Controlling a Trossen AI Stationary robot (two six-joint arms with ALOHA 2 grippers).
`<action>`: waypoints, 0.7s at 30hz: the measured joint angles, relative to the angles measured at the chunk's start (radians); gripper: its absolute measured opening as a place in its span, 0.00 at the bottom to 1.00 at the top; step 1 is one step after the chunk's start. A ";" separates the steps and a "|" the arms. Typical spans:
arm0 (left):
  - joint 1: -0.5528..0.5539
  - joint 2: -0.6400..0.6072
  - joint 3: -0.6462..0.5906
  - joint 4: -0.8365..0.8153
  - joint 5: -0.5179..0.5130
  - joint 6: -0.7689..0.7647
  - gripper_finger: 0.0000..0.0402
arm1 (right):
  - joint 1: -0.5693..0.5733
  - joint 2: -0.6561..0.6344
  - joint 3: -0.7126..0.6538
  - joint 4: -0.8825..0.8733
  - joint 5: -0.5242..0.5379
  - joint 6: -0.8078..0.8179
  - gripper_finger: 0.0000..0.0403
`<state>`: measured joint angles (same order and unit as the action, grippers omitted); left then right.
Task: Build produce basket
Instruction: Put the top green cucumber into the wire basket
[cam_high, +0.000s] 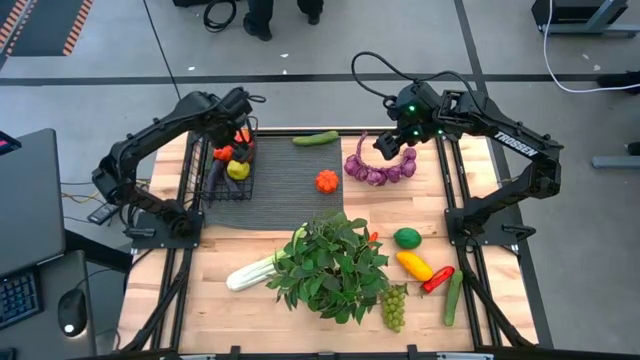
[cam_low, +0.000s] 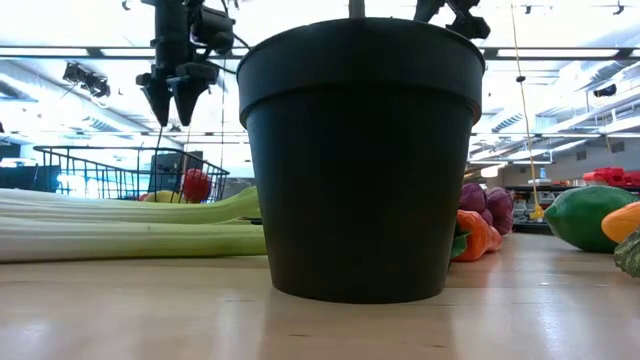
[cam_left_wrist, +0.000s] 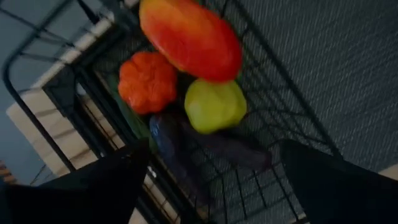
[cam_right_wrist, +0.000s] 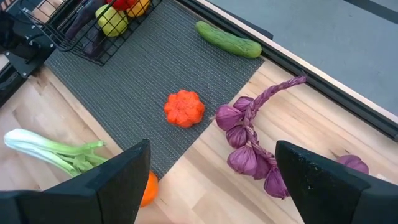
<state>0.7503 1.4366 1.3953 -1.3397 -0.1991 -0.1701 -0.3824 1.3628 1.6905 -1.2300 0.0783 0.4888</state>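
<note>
The black wire basket (cam_high: 222, 168) stands on the left part of the dark ribbed mat (cam_high: 290, 185). It holds a red-orange fruit (cam_left_wrist: 189, 37), an orange pepper (cam_left_wrist: 147, 82), a yellow-green fruit (cam_left_wrist: 215, 104) and a dark purple piece (cam_left_wrist: 205, 144). My left gripper (cam_high: 238, 135) hangs open and empty just above the basket's far end, and also shows in the low view (cam_low: 174, 98). My right gripper (cam_high: 392, 140) is open and empty above the purple bulb string (cam_high: 380, 167), which lies on the wood and also shows in the right wrist view (cam_right_wrist: 249, 140).
An orange pepper (cam_high: 326, 181) lies on the mat and a cucumber (cam_high: 316, 138) at the far edge. The potted leafy plant (cam_high: 330, 265) stands front centre, with celery (cam_high: 250, 272) to its left. A lime (cam_high: 406, 238), yellow pepper (cam_high: 413, 265), red pepper (cam_high: 437, 279), cucumber (cam_high: 453, 298) and grapes (cam_high: 394, 306) lie front right.
</note>
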 joint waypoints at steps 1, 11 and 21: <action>0.000 -0.004 0.001 0.011 -0.003 0.002 0.93 | 0.000 0.000 0.000 0.000 0.000 -0.005 0.86; -0.021 0.004 0.031 0.286 0.037 0.069 0.97 | -0.022 0.000 0.000 0.029 0.005 -0.020 0.86; -0.079 0.160 0.031 0.508 0.065 0.118 0.97 | -0.028 0.010 0.000 0.080 0.026 -0.013 0.86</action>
<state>0.6715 1.5965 1.4261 -0.8313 -0.1339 -0.0517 -0.4103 1.3727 1.6909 -1.1497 0.1040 0.4760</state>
